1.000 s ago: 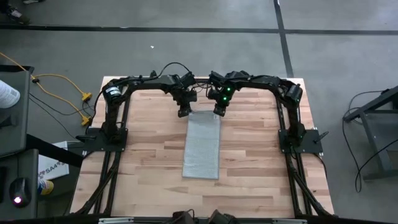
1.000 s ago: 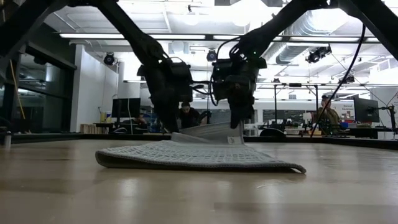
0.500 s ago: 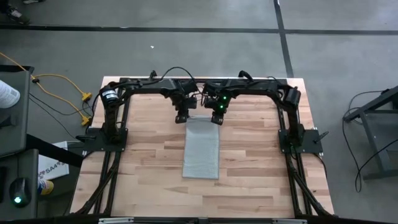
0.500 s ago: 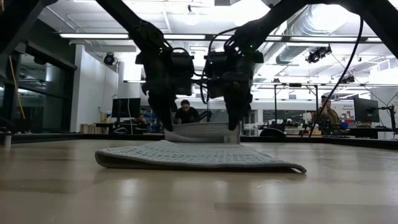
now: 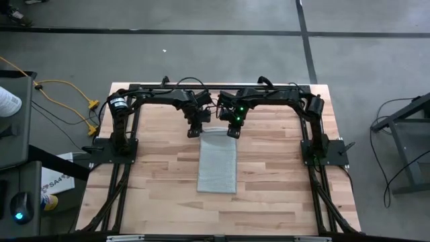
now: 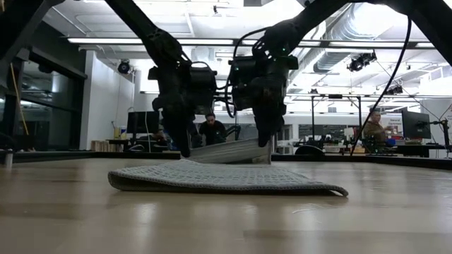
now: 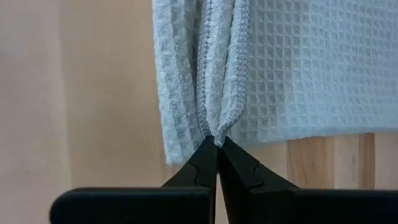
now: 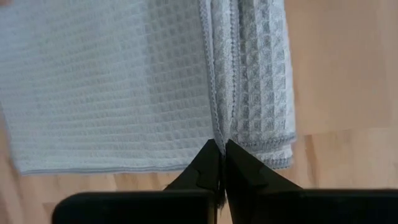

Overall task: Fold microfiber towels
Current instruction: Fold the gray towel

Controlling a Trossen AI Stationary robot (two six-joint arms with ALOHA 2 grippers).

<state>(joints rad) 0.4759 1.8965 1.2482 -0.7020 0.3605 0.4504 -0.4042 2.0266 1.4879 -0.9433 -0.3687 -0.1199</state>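
**A:** What is the setting?

**B:** A wide room with bright ceiling lights and exposed ducts. People [image 6: 212, 129] sit at desks far behind the work area. A pale wooden bench [image 5: 154, 168] made of glued planks stands on a grey floor [image 5: 376, 60]. A yellow cable [image 5: 64, 91] lies on that floor, beyond the left arm's side of the bench.

**A:** Where is the cloth?

**B:** One light grey microfiber towel [image 5: 218, 161], with a small waffle weave, lies as a long narrow strip down the middle of the bench. Most of it rests flat. The end under the grippers is lifted off the wood, and the rest trails away from them toward the opposite bench edge.

**A:** And the grippers?

**B:** Both are at that raised end, side by side and near each other. The left gripper [image 7: 216, 147] has its fingers pressed together on one corner, pinching the hemmed edge, which bunches into folds just beyond the fingertips. The right gripper [image 8: 220, 147] is closed the same way on the other corner, clamping a doubled hem. From bench height, the held edge [image 6: 233, 149] hangs between the two grippers, just above the flat part of the towel.
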